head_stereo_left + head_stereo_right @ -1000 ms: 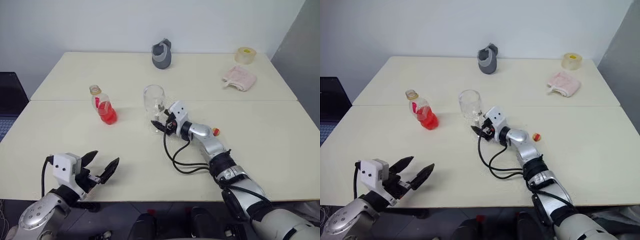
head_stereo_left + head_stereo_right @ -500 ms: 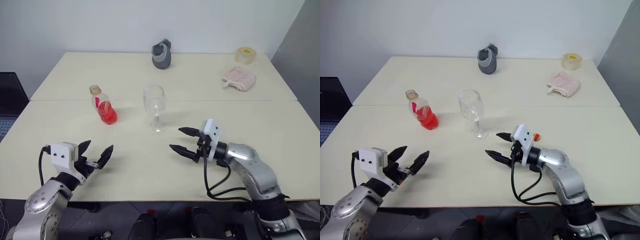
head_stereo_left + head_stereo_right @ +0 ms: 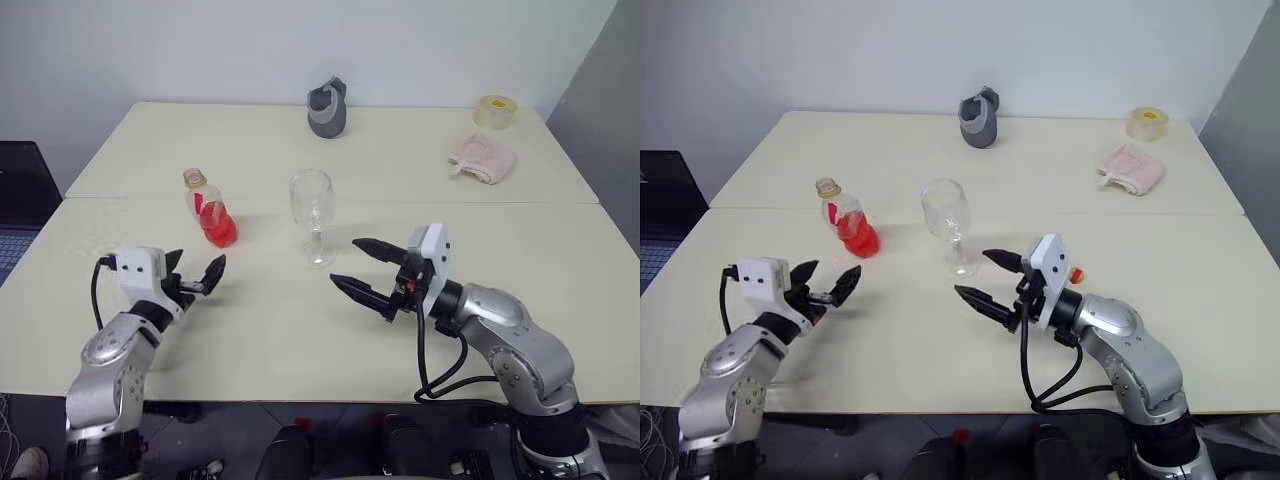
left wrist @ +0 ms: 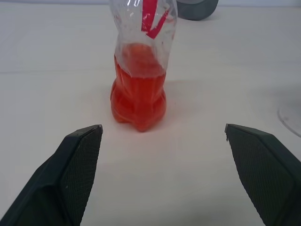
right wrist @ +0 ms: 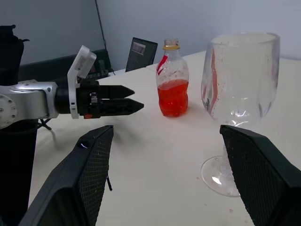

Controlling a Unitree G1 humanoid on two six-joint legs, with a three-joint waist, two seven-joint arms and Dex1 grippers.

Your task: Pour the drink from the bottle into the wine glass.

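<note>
Bottle (image 3: 211, 213) stands just ahead of the spread, empty left gripper (image 3: 194, 277).

Looks like a lab or test room, not a home. Two plain cream tables pushed together make one surface (image 3: 300, 340) against a bare white wall (image 3: 250, 50). Few props: tape roll (image 3: 494, 110) at 1 o'clock, pink cloth (image 3: 483, 157) beside it. Dark laptop (image 3: 18, 190) at 9 o'clock, off the edge.
</note>
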